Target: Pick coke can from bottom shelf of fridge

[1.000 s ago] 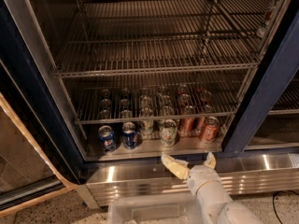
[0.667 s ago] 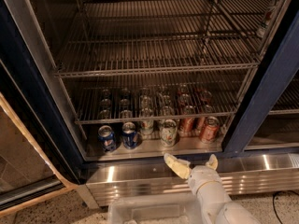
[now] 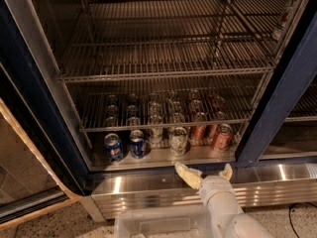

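Note:
The fridge [image 3: 271, 114] stands open, with a dark blue frame and wire racks. On its pale bottom shelf [image 3: 157, 157] a row of cans stands. Two red coke cans are at the right end, one in front [image 3: 221, 138] and one a little behind it to the left [image 3: 198, 132]. My gripper [image 3: 206, 173] is open and empty. It sits low in front of the steel base panel, just below and slightly left of the front coke can. It touches nothing.
Two blue cans [image 3: 113, 147] [image 3: 137, 144] stand at the shelf's left, a white-and-green can [image 3: 178, 141] in the middle. More cans stand behind them, seen through the wire rack [image 3: 163, 114] just above. The shiny steel base panel [image 3: 143, 188] runs below the shelf. A white bin [image 3: 158, 224] lies under my arm.
My gripper has shifted slightly to the right and stays open. The cans have not moved.

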Controlling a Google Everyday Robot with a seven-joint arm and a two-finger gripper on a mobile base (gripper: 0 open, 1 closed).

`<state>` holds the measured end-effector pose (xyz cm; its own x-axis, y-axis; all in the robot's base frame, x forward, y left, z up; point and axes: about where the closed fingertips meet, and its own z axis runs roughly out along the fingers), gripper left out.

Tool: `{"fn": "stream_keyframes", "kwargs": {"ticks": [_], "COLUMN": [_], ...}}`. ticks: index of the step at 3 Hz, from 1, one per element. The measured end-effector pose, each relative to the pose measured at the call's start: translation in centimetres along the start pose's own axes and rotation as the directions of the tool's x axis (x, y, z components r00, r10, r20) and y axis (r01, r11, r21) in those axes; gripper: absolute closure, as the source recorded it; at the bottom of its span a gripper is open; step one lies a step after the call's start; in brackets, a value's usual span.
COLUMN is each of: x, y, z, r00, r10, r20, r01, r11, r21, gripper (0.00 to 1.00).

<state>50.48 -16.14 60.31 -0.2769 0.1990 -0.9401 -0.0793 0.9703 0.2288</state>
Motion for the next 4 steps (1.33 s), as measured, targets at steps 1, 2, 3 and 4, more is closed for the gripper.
{"fn": "stream_keyframes", "kwargs": {"ticks": [1, 2, 3, 4], "x": [0.1, -0.3, -0.3, -0.2], "y": [-1.7, -4.1, -4.1, -4.4], "z": [0.6, 0.9, 0.9, 1.2], "r00": [0.998, 0.989, 0.989, 0.978], "r10": [-0.051, -0.111, -0.112, -0.175], "r20": [0.038, 0.094, 0.094, 0.112], "r01": [0.047, 0.089, 0.089, 0.141], "r11": [0.9939, 0.973, 0.9729, 0.9558], "r21": [0.1, 0.213, 0.213, 0.258], "gripper": [0.0, 0.0, 0.0, 0.0]}}
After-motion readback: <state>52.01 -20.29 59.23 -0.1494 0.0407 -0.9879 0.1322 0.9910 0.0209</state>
